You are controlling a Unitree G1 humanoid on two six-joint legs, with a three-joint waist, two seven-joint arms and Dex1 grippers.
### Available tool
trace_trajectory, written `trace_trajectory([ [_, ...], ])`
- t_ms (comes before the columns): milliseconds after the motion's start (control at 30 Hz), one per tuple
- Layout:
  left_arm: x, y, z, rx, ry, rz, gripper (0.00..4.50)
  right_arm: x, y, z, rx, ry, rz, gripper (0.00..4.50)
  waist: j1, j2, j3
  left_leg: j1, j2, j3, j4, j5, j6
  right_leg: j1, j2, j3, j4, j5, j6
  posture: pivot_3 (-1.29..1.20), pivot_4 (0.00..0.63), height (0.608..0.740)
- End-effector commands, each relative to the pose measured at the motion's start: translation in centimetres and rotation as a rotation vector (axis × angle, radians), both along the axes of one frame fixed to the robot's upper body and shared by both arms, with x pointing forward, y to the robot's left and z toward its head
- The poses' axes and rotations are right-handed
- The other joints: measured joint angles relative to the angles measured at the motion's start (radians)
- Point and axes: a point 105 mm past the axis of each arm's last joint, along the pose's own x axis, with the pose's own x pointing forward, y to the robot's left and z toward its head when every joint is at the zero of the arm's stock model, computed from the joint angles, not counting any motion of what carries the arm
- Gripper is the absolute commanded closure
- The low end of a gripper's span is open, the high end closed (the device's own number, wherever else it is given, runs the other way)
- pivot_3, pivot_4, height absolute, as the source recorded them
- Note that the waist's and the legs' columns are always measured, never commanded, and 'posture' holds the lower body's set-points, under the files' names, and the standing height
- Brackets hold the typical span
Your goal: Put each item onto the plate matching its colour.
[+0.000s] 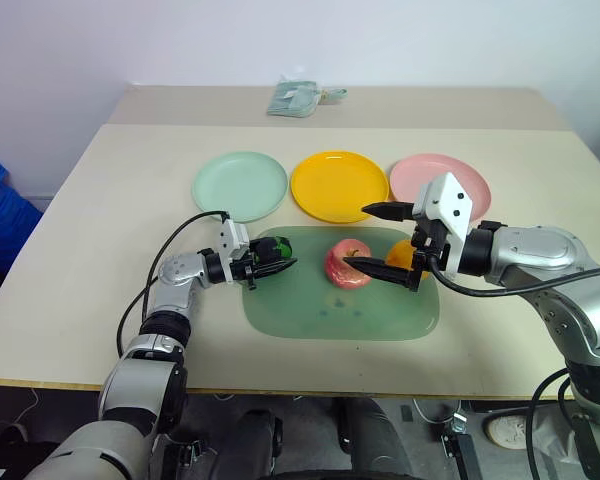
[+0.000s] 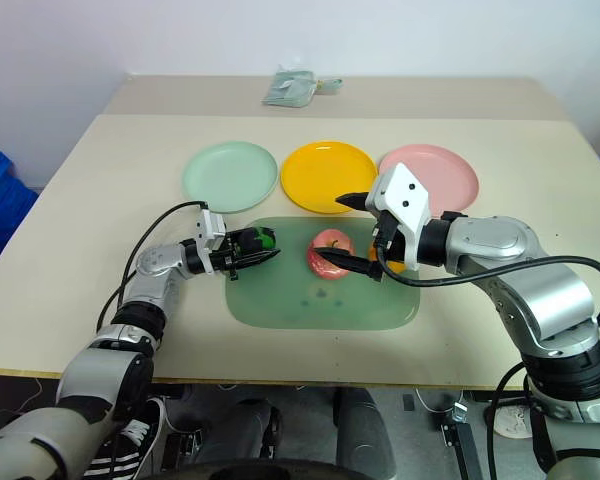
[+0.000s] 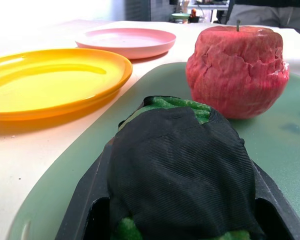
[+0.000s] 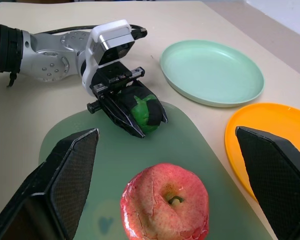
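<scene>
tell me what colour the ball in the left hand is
Dark green with black patches; the ball shows best in the right wrist view, clamped in the left hand.

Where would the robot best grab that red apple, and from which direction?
Across the round middle of the apple, coming from above on the right end effector's side. It sits upright on the green mat with stem up and its flanks free, and that end effector's open fingers are still above and short of it.

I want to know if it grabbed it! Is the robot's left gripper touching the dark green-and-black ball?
Touching. In the right wrist view, the left gripper has its black fingers clamped against both sides of the dark green-and-black ball.
</scene>
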Motion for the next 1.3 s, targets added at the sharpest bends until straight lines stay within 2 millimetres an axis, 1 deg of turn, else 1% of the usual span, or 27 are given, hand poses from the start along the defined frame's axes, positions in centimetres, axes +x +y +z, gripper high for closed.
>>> trace_trajectory([
  [33,2.0,0.5,2.1,-0.067,-0.046,0.128,2.45,-0.3,0.3,1.6,0.028,-0.064,0.019,0.0,0.0,0.0,0.0,0.0,0.0,0.0,0.0,0.0,0.0,0.0,0.0,0.0,0.0,0.0,0.0,0.0,0.15,0.74],
  [67,2.9,0.7,2.8,-0.074,-0.054,0.188,2.45,-0.2,0.4,1.8,0.033,-0.068,0.021,0.0,0.001,0.0,0.0,0.0,0.0,0.0,0.0,0.0,0.0,0.0,0.0,0.0,0.0,0.0,0.0,0.0,0.15,0.74],
  [133,5.3,1.8,4.6,-0.116,-0.088,0.388,2.45,0.3,0.5,2.3,0.044,-0.105,0.01,0.0,0.001,-0.001,0.0,-0.001,0.0,-0.001,0.0,0.0,0.0,-0.001,0.0,0.0,0.0,0.0,0.0,0.0,0.15,0.74],
  [167,6.4,2.5,5.3,-0.136,-0.086,0.487,2.45,0.7,0.6,2.7,0.062,-0.118,-0.007,0.0,0.001,-0.001,0.001,-0.001,0.0,-0.001,0.0,0.0,0.0,-0.001,0.0,0.0,0.0,0.0,0.0,0.0,0.15,0.74],
  [233,8.0,3.2,7.0,-0.168,-0.085,0.605,2.45,1.8,0.5,3.3,0.092,-0.14,-0.055,0.0,0.001,-0.001,0.001,-0.001,0.0,-0.001,0.0,0.0,0.0,-0.001,0.0,0.0,0.0,0.0,0.0,0.0,0.15,0.74],
  [300,9.0,3.7,8.4,-0.224,-0.07,0.683,2.45,3.0,0.4,2.9,0.088,-0.136,-0.106,0.0,0.001,-0.001,0.001,-0.001,0.0,-0.001,0.0,0.002,-0.003,-0.001,0.0,0.0,0.0,0.0,0.0,0.0,0.15,0.74],
  [333,9.3,3.9,8.8,-0.245,-0.063,0.713,2.45,3.3,0.4,2.6,0.085,-0.128,-0.124,0.0,0.001,-0.001,0.001,-0.001,0.0,-0.001,0.0,0.003,-0.005,-0.001,0.0,0.0,0.0,0.0,0.0,0.0,0.15,0.74],
  [433,9.8,4.4,9.9,-0.335,-0.029,0.75,2.45,3.2,0.7,2.2,0.075,-0.126,-0.106,0.0,-0.001,-0.001,0.001,-0.002,-0.001,0.0,-0.001,0.002,-0.004,-0.002,0.0,0.0,0.0,0.0,0.0,0.0,0.15,0.74],
  [533,10.4,5.7,10.7,-0.338,-0.058,0.861,1.5,3.1,0.8,2.5,0.093,-0.124,-0.101,0.0,-0.002,-0.001,0.001,-0.005,-0.002,0.0,-0.001,0.002,-0.004,-0.004,-0.001,0.0,0.0,0.0,0.0,0.0,0.15,0.74],
  [633,10.4,6.9,11.6,-0.31,-0.136,0.939,0.06,2.8,1.0,2.4,0.092,-0.119,-0.085,0.0,-0.001,-0.001,0.001,-0.005,-0.002,0.0,-0.001,0.002,-0.004,-0.004,-0.001,0.0,0.0,0.0,0.0,0.0,0.15,0.74],
  [667,10.4,7.1,12.0,-0.303,-0.167,0.95,0.06,2.6,1.0,2.3,0.091,-0.115,-0.079,0.0,-0.001,-0.001,0.001,-0.005,-0.002,0.0,-0.001,0.002,-0.004,-0.004,-0.001,0.0,0.0,0.0,0.0,0.0,0.15,0.74],
  [733,9.8,5.7,13.0,-0.37,-0.154,0.783,0.06,2.4,0.9,2.0,0.079,-0.101,-0.078,0.0,0.001,-0.001,0.001,-0.005,-0.002,0.0,-0.001,0.002,-0.005,-0.004,-0.001,0.0,0.0,0.0,0.0,0.0,0.15,0.74],
  [800,9.1,4.9,13.7,-0.396,-0.164,0.658,0.06,2.0,0.7,1.6,0.064,-0.08,-0.062,0.0,0.002,-0.001,0.001,-0.005,-0.002,-0.001,-0.001,0.003,-0.005,-0.003,-0.001,-0.001,0.0,0.0,0.0,0.0,0.15,0.74],
  [833,8.4,4.1,13.8,-0.393,-0.154,0.542,0.06,1.5,0.7,1.3,0.054,-0.058,-0.035,0.0,0.001,-0.001,0.001,-0.005,-0.002,-0.001,-0.001,0.003,-0.005,-0.003,-0.001,-0.001,0.0,0.0,0.0,0.0,0.15,0.74],
  [900,6.5,3.0,13.8,-0.366,-0.181,0.338,0.06,0.7,0.8,0.9,0.046,-0.019,0.007,0.0,-0.002,-0.001,0.001,-0.005,-0.003,-0.001,-0.001,0.002,-0.004,-0.003,-0.001,-0.001,0.0,0.0,0.0,0.0,0.15,0.74],
  [933,5.4,2.5,13.4,-0.338,-0.169,0.231,0.06,0.6,0.8,0.8,0.043,-0.011,0.012,0.0,-0.004,-0.001,0.001,-0.005,-0.003,-0.001,-0.001,0.002,-0.004,-0.003,-0.001,-0.001,0.0,0.0,0.0,0.0,0.15,0.74],
  [967,3.7,2.1,12.6,-0.291,-0.153,0.099,0.06,0.7,0.7,0.6,0.033,-0.002,0.007,0.0,-0.01,-0.001,0.0,-0.005,-0.002,0.0,-0.001,0.002,-0.003,-0.003,-0.001,-0.001,-0.001,0.0,0.0,0.0,0.15,0.74],
  [1000,2.2,2.1,12.1,-0.262,-0.142,0.001,0.06,0.8,0.6,0.2,0.019,0.009,0.004,0.0,-0.021,-0.001,0.0,-0.005,-0.002,0.0,-0.001,0.001,-0.003,-0.003,-0.001,0.0,-0.001,0.0,0.0,0.0,0.15,0.74],
  [1067,-0.1,2.8,11.3,-0.224,-0.032,-0.152,0.06,1.2,0.2,-1.0,-0.054,0.018,-0.022,0.0,-0.033,0.0,0.0,-0.004,-0.002,0.001,-0.001,0.001,-0.002,-0.003,-0.001,0.001,0.0,0.0,0.0,0.0,0.15,0.74],
  [1100,-0.8,3.1,11.2,-0.214,0.006,-0.184,0.06,1.4,0.1,-1.4,-0.077,0.021,-0.03,0.0,-0.036,-0.001,0.0,-0.004,-0.001,0.001,-0.001,0.001,-0.002,-0.004,-0.001,0.002,0.0,0.0,0.0,0.0,0.15,0.74],
  [1167,-2.5,3.8,10.3,-0.129,0.038,-0.237,0.06,1.8,0.0,-2.2,-0.096,0.042,-0.043,0.0,-0.033,-0.001,0.001,-0.003,-0.001,0.001,-0.001,0.001,-0.002,-0.004,0.0,0.002,0.0,0.0,0.0,0.0,0.15,0.74],
  [1233,-3.8,4.2,9.7,-0.07,0.067,-0.273,0.06,2.0,0.1,-2.6,-0.098,0.06,-0.046,0.0,-0.028,-0.001,0.001,-0.002,0.0,0.001,-0.001,0.0,0.0,-0.004,0.001,0.001,0.001,0.0,0.0,0.0,0.15,0.74],
  [1300,-4.9,4.5,9.1,-0.033,0.138,-0.302,0.06,2.4,0.2,-2.9,-0.088,0.082,-0.057,0.0,-0.025,-0.001,0.001,-0.002,0.001,0.0,-0.001,0.001,-0.001,-0.003,0.001,0.001,0.002,0.0,0.0,0.0,0.15,0.74],
])
